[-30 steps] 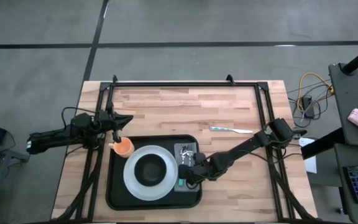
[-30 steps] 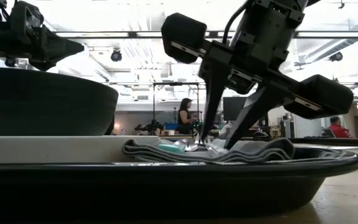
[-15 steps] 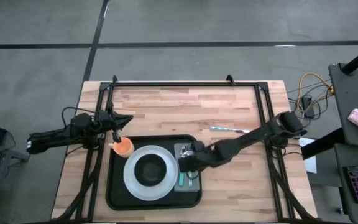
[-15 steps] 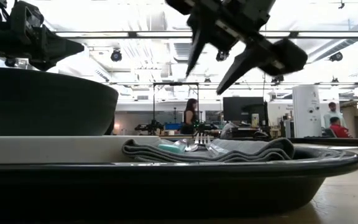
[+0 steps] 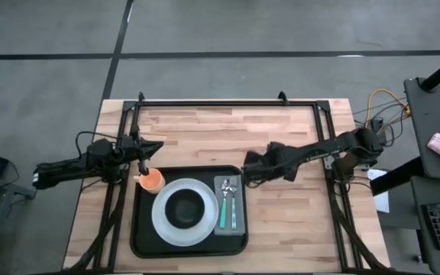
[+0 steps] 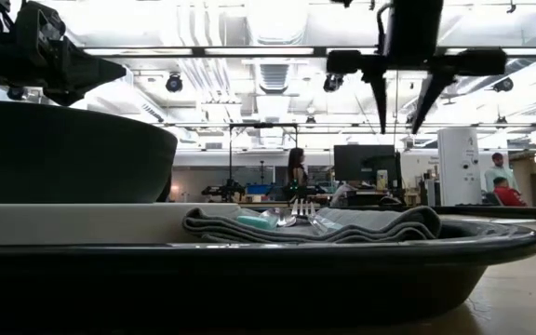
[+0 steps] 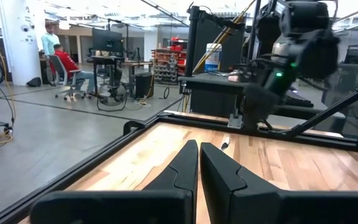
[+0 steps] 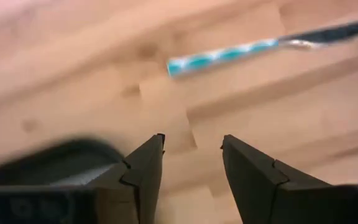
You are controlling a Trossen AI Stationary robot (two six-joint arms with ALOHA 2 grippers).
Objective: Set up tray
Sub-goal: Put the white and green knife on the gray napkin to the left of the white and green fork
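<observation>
Large black rimmed tray [image 5: 140, 233] near table front, holding white plate [image 5: 159, 221], grey napkin [image 5: 228, 221]. Right gripper [image 5: 249, 164] unclenched, empty, over teal-handled utensil [image 8: 222, 55], likely next pick. Left gripper [image 5: 150, 150] clenched, parked beside orange cup [image 5: 152, 181].

- The right arm's dark two-finger tool [image 5: 248, 165] has lifted off the folded grey cloth napkin [image 5: 228, 205] and drawn back past the rim of the large black rectangular tray [image 5: 191, 171], out over the bare wooden worktop [image 5: 296, 214].
- Its fingers [image 8: 143, 168], a second ago down at the napkin, now hang spread apart and empty.
- The napkin and the teal-handled fork [image 5: 224, 205] and spoon [image 5: 233, 206] on it are now uncovered.
</observation>
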